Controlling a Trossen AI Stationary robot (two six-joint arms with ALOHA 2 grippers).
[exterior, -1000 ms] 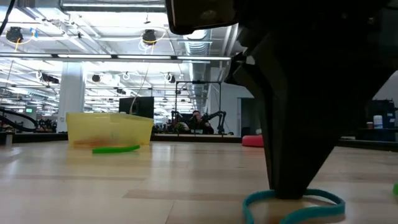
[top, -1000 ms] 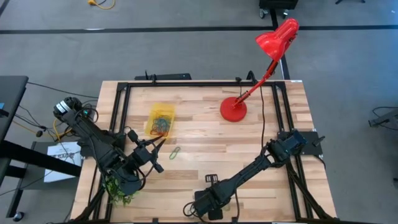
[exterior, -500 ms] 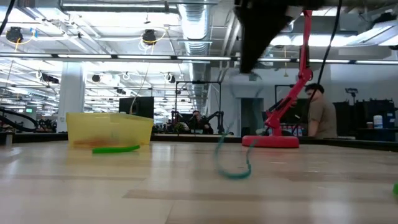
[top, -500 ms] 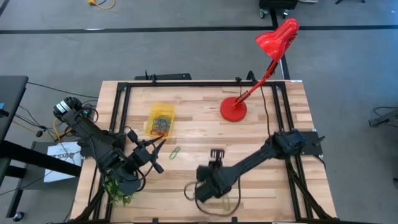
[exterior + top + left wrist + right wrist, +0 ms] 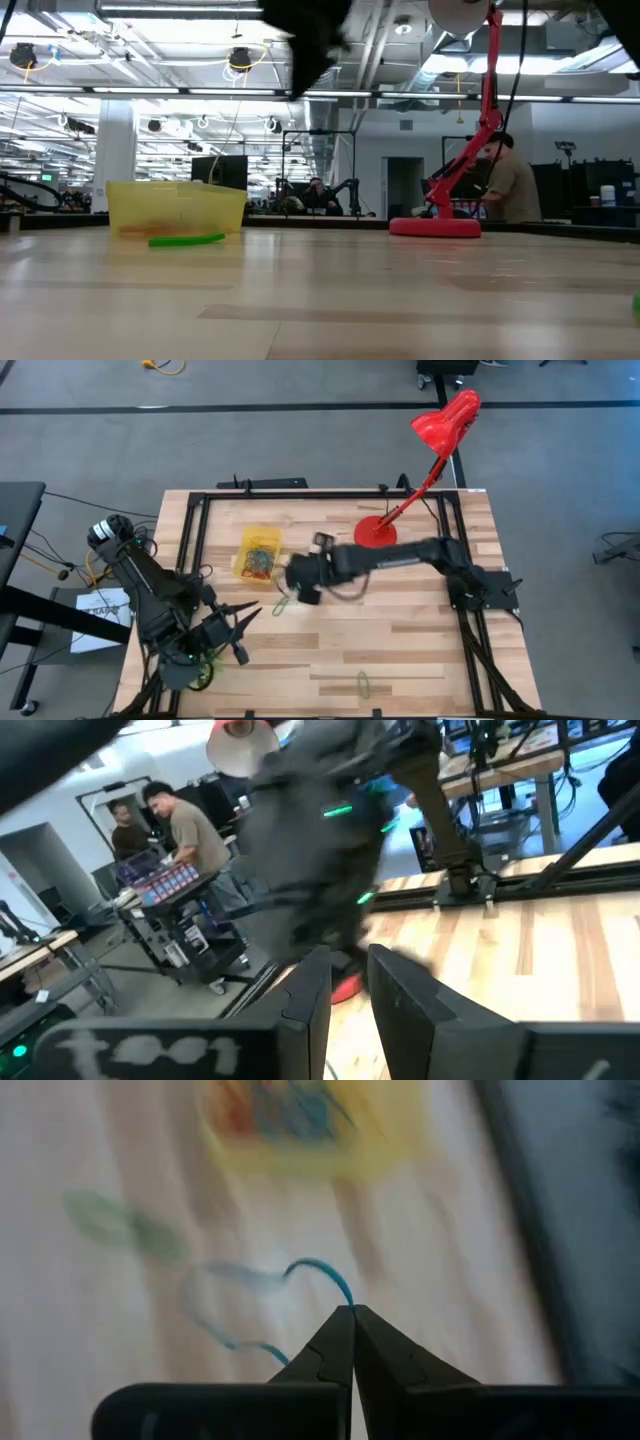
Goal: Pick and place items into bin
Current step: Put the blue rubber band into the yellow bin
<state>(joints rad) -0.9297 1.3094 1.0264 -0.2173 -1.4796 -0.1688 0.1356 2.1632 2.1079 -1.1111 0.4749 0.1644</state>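
My right gripper [image 5: 292, 586] hangs over the table just right of the bin [image 5: 259, 551], a translucent yellow tray with several coloured loops inside. It is shut on a teal loop [image 5: 262, 1285]. In the right wrist view the bin [image 5: 300, 1125] lies beyond the fingertips [image 5: 352, 1316]. A green loop [image 5: 281, 605] lies flat on the wood below it; in the low view this green loop [image 5: 187, 240] rests before the bin [image 5: 175, 208]. Another pale green loop [image 5: 362, 682] lies near the near edge. My left gripper [image 5: 243, 628] waits open at the near left. My right gripper pinches a single strand of the teal loop [image 5: 340, 1292] between its two shut fingertips, coming from above and slanting toward the bin. The rest of the loop trails slack beyond the fingertips, lifted clear of the table.
A red desk lamp has its round base [image 5: 375, 536] on the far right of the table and its head [image 5: 446, 420] past the far edge. A green leafy plant [image 5: 190, 672] sits under the left arm. Black rails [image 5: 300, 493] frame the table. A person [image 5: 510, 185] stands beyond it.
The right arm has swung from the near edge up and across toward the far left, ending beside the bin. The teal loop, which lay on the table under its fingers, has been lifted clear and carried along. The left arm has drawn back slightly toward the near edge.
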